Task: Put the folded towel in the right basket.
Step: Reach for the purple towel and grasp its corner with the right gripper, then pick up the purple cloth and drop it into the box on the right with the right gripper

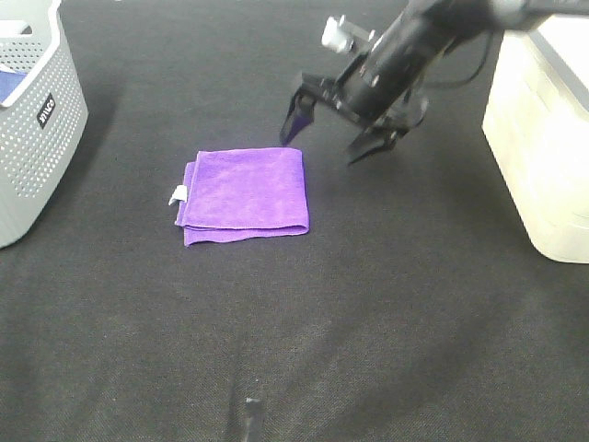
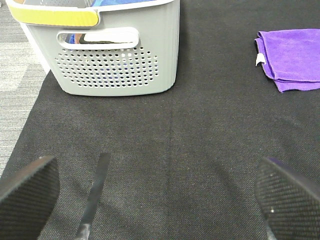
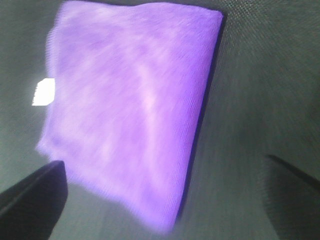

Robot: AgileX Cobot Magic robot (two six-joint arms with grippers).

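Note:
The folded purple towel [image 1: 246, 194] lies flat on the dark mat, with a small white tag on its left edge. It also shows in the left wrist view [image 2: 291, 58] and, blurred, in the right wrist view [image 3: 130, 115]. My right gripper [image 1: 333, 134] is open and empty, hovering above the mat just beyond the towel's far right corner. The right basket [image 1: 543, 138] is cream-coloured and stands at the right edge. My left gripper [image 2: 155, 192] is open and empty, high over the mat, apart from the towel.
A grey perforated basket [image 1: 32, 120] stands at the far left; it also shows in the left wrist view [image 2: 117, 55] with blue cloth inside. The dark mat [image 1: 368, 322] covers the table.

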